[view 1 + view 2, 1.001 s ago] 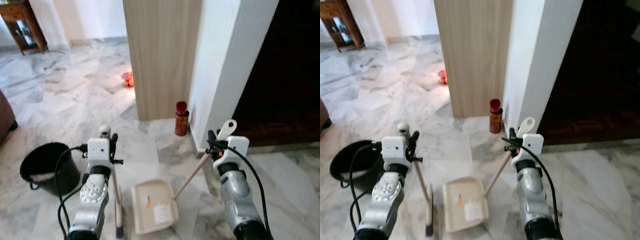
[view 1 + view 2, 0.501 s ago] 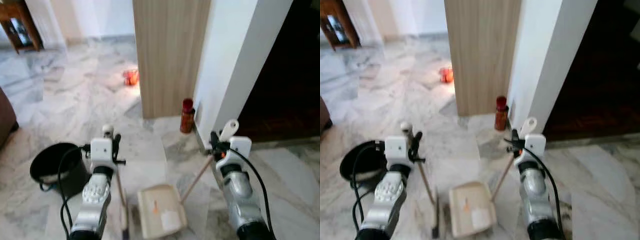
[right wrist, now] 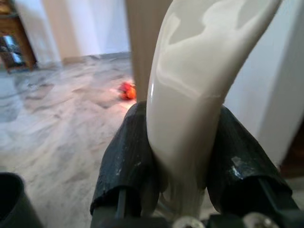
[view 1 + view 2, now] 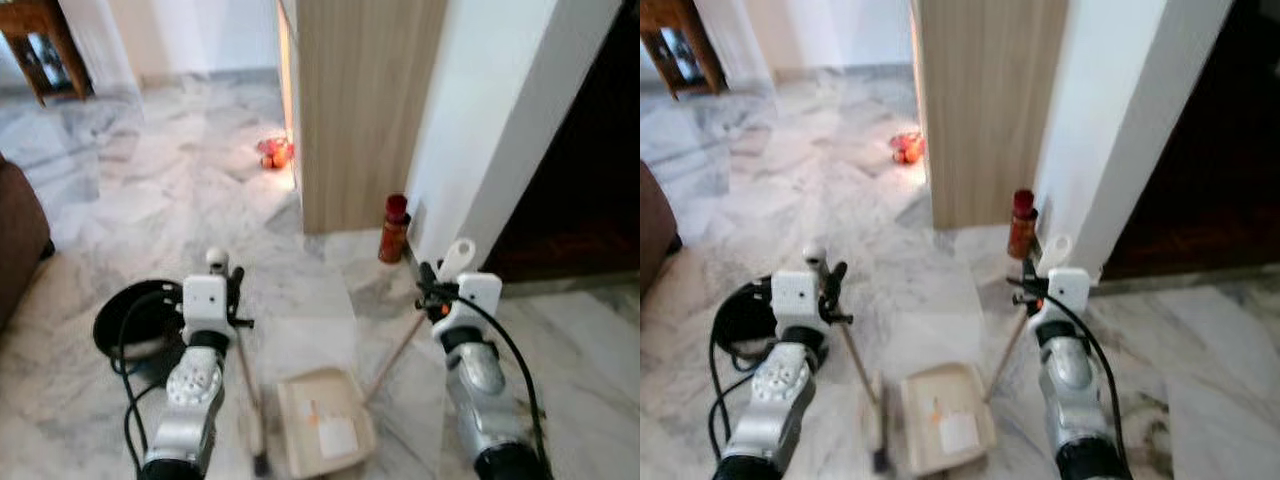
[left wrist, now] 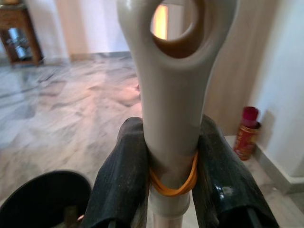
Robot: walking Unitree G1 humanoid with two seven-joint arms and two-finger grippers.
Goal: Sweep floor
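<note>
Now, left gripper clenching smooth broom handle (looped end), right gripper clenching glossy dustpan handle.

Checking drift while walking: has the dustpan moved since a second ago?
Yes, slightly. The camera turned too, but the dustpan, held by the right gripper, now lies farther from the red bottle at the wall, back towards the robot.

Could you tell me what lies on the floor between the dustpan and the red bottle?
Only bare marble floor between the dustpan and red bottle, seen in both eye views.
</note>
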